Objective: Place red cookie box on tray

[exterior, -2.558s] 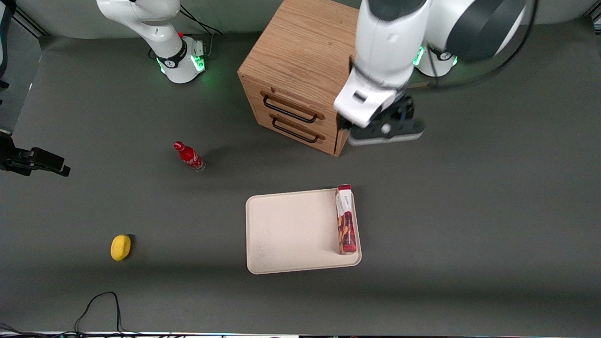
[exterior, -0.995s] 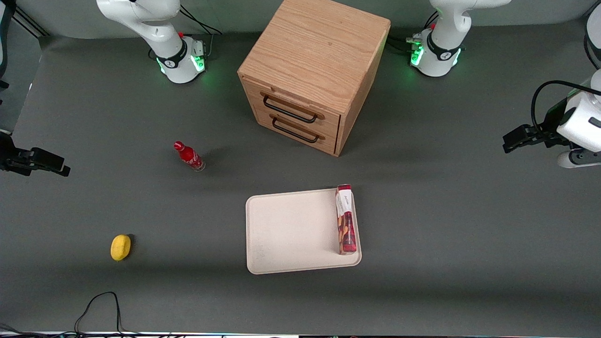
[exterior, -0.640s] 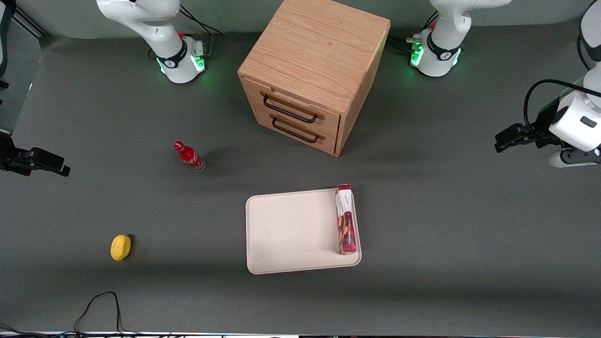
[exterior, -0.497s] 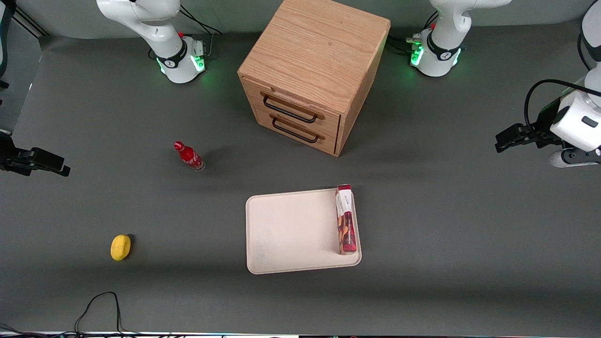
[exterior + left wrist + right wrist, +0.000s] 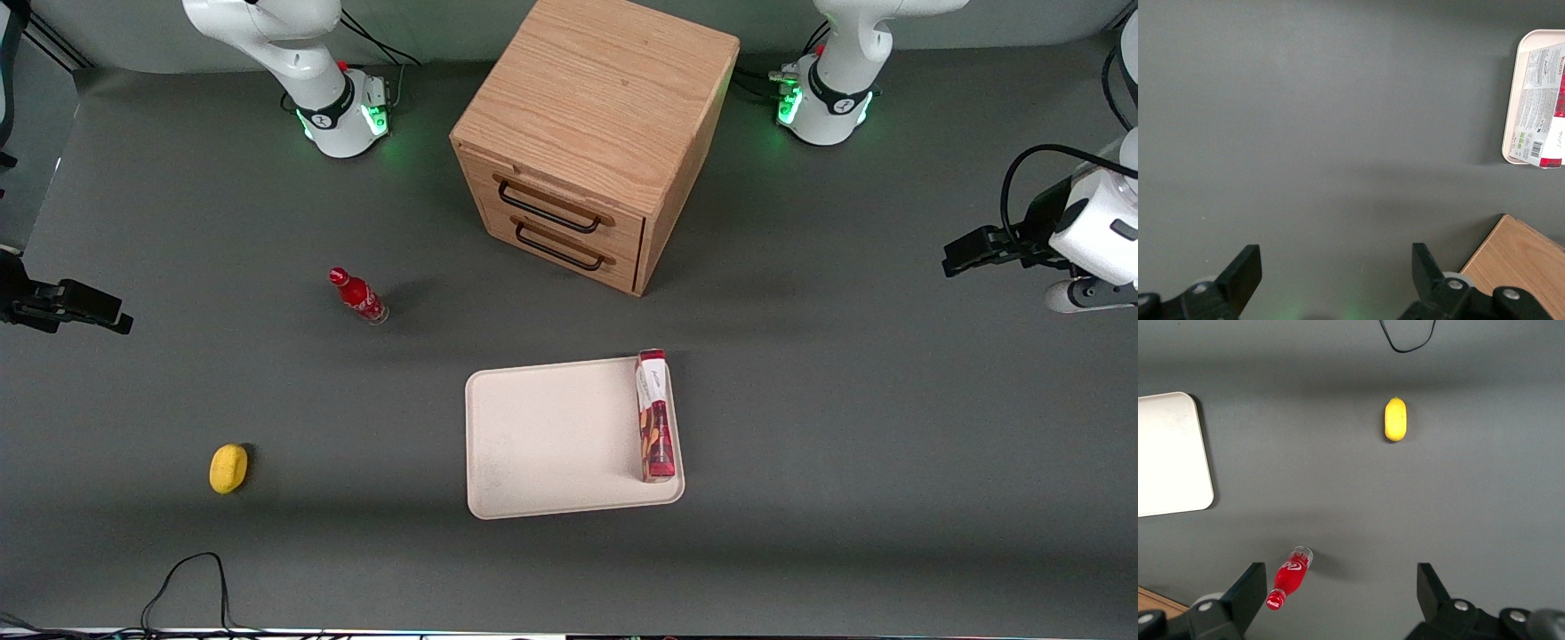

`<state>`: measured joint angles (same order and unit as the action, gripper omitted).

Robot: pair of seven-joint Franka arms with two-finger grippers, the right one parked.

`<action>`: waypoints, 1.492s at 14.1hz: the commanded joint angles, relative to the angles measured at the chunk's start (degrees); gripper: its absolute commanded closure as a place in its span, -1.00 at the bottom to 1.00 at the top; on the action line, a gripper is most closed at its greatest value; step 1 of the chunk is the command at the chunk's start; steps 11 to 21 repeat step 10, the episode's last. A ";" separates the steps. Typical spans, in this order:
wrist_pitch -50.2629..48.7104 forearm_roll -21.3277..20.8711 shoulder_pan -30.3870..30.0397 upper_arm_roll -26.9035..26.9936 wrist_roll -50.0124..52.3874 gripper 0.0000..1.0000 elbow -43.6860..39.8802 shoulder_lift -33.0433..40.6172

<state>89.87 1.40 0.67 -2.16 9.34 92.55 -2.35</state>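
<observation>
A cream-beige tray (image 5: 551, 444) is seen lying flat on a dark grey table (image 5: 845, 427), in front of a wooden drawer cabinet (image 5: 591, 133). The red cookie box (image 5: 655, 418) is laid flat inside the tray, along the short edge nearest the working arm's end of the table, its white end pointing toward the cabinet. It is touched by nothing. The left arm's gripper (image 5: 969, 252) is held well apart from the tray, out at the working arm's end of the table, above bare tabletop. In the wrist view its fingers (image 5: 1245, 270) are shown spread wide apart, with nothing between them.

The placing is judged done: the box is resting on the tray and has been let go. Nothing appears left beyond parking the arm.

A small red bottle (image 5: 357, 295) and a yellow object (image 5: 228, 468) are seen well apart from the tray, toward the parked arm's end.
</observation>
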 commanded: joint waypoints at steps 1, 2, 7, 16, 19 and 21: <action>-1.54 0.80 0.56 0.40 -0.64 -1.00 -1.93 -0.90; -1.71 0.80 0.56 0.40 -0.72 -1.00 -1.84 -0.90; -2.95 -1.04 0.91 0.40 -2.48 -1.00 -1.49 -0.90; -3.04 -2.01 1.09 0.40 -3.01 -1.00 -1.49 -0.90; -3.04 -2.01 1.09 0.40 -3.01 -1.00 -1.49 -0.90; -3.04 -2.01 1.09 0.40 -3.01 -1.00 -1.49 -0.90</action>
